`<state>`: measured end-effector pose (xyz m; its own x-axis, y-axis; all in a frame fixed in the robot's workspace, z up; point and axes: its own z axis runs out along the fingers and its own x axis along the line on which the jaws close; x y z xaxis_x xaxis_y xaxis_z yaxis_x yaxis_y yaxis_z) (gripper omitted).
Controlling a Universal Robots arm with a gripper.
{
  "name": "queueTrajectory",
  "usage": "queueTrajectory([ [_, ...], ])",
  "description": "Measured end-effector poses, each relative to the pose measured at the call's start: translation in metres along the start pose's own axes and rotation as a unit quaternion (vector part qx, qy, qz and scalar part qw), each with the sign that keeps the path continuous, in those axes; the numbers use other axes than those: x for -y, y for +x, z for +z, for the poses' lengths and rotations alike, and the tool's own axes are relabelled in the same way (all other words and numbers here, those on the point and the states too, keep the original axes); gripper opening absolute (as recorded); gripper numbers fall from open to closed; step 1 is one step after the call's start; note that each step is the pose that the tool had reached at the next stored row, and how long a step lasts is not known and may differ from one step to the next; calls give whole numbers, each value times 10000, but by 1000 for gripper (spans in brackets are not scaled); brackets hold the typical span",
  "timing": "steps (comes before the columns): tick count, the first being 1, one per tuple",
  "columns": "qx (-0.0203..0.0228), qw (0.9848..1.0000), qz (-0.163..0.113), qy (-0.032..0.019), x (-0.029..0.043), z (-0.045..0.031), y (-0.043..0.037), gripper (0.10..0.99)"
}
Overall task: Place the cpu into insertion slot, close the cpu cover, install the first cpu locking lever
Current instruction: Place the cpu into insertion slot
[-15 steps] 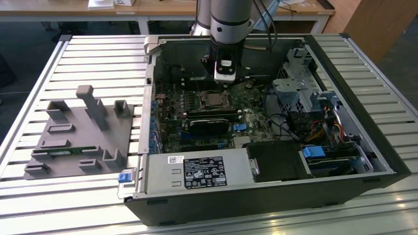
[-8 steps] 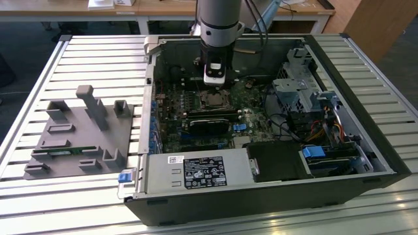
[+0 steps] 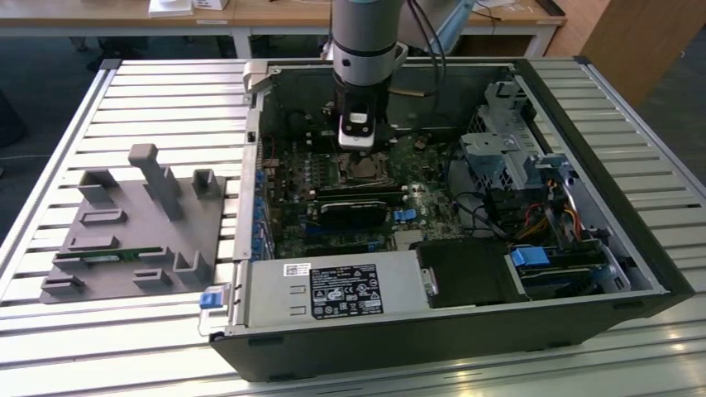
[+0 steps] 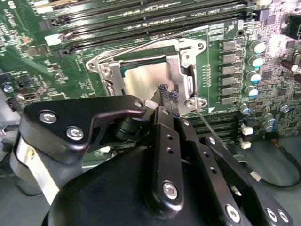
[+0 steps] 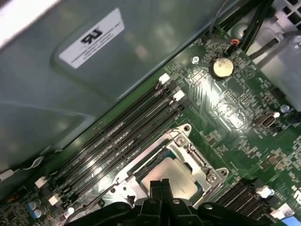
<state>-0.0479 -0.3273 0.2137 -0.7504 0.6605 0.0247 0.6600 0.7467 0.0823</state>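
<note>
In the exterior view, the gripper (image 3: 362, 147) was seen hanging inside an open computer case (image 3: 441, 341), just above the slot (image 3: 362, 171). In the second wrist view, its fingers (image 4: 162, 113) were pressed together with nothing pinched, their tips held over the edge of the cpu (image 4: 138, 80), which was seated in the slot beneath the cover (image 4: 182, 70). In the first wrist view, the cpu (image 5: 175, 175) was framed by the cover (image 5: 190, 151).
</note>
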Motion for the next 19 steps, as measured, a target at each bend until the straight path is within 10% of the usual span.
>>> queueTrajectory([
  [19,2,10000,0,9,53,122,45,106],
])
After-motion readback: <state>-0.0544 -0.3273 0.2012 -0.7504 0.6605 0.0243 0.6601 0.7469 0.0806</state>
